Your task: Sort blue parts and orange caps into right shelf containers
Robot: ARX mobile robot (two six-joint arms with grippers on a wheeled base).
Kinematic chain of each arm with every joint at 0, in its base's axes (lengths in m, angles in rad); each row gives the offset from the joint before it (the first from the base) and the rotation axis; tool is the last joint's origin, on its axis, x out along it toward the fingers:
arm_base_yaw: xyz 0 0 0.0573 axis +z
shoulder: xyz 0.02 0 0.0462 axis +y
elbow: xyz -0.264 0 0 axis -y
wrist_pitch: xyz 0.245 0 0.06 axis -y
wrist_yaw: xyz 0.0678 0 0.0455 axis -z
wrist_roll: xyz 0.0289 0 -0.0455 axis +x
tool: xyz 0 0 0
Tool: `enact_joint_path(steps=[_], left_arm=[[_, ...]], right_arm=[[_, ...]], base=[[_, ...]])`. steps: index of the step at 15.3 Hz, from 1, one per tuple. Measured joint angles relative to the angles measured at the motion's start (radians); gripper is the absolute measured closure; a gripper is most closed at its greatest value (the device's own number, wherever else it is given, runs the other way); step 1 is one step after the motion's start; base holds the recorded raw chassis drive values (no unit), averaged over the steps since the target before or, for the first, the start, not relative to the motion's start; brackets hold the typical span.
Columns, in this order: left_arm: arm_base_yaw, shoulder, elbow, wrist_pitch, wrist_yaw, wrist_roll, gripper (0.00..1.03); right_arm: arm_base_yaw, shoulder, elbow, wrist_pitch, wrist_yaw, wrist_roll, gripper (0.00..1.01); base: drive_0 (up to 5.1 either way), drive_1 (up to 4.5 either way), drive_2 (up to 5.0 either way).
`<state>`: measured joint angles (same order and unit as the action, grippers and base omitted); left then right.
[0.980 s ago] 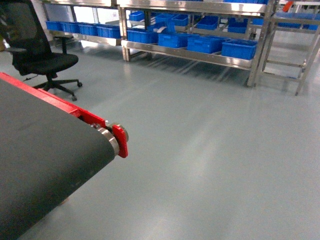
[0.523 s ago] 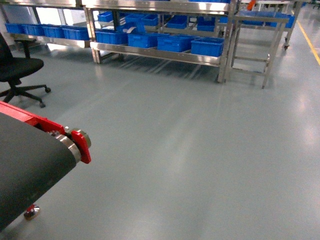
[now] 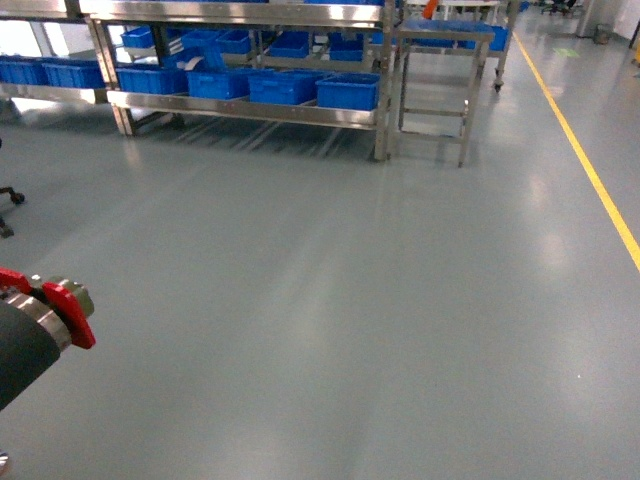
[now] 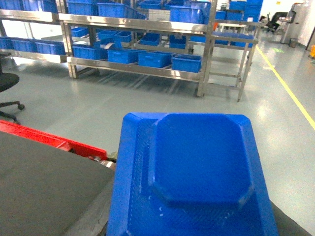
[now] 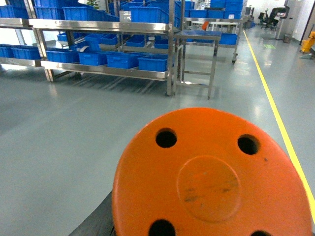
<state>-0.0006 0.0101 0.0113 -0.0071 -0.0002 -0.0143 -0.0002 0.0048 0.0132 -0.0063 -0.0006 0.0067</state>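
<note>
A large-looking blue part (image 4: 197, 167) fills the lower middle of the left wrist view, right in front of the camera and above the belt end; the left gripper's fingers are hidden behind it. An orange cap (image 5: 211, 182), round with several holes, fills the lower right wrist view in the same way and hides the right gripper's fingers. Neither gripper shows in the head view. The steel shelf (image 3: 240, 108) stands across the floor at the upper left, its lower level lined with blue containers (image 3: 347, 90).
The conveyor's end roller with its red bracket (image 3: 70, 305) sits at the left edge, and its dark belt (image 4: 44, 182) shows under the left wrist. A small steel frame table (image 3: 435, 80) stands right of the shelf. A yellow floor line (image 3: 590, 170) runs along the right.
The head view has swung right. The conveyor end and the office chair slid off to the left, the shelf shifted left, and the yellow floor line came into view.
</note>
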Motion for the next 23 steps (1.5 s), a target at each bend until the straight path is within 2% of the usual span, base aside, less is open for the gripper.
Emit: enact_joint_path(steps=[11, 23], left_arm=[[0.000, 0.000, 0.000, 0.000, 0.000, 0.000, 0.61], [0.000, 0.000, 0.000, 0.000, 0.000, 0.000, 0.61]], right_arm=[[0.000, 0.000, 0.000, 0.000, 0.000, 0.000, 0.57], [0.000, 0.000, 0.000, -0.001, 0.000, 0.000, 0.57]], base=[[-1.6, -1.58, -1.6], [0.0, 4.17, -4.2]])
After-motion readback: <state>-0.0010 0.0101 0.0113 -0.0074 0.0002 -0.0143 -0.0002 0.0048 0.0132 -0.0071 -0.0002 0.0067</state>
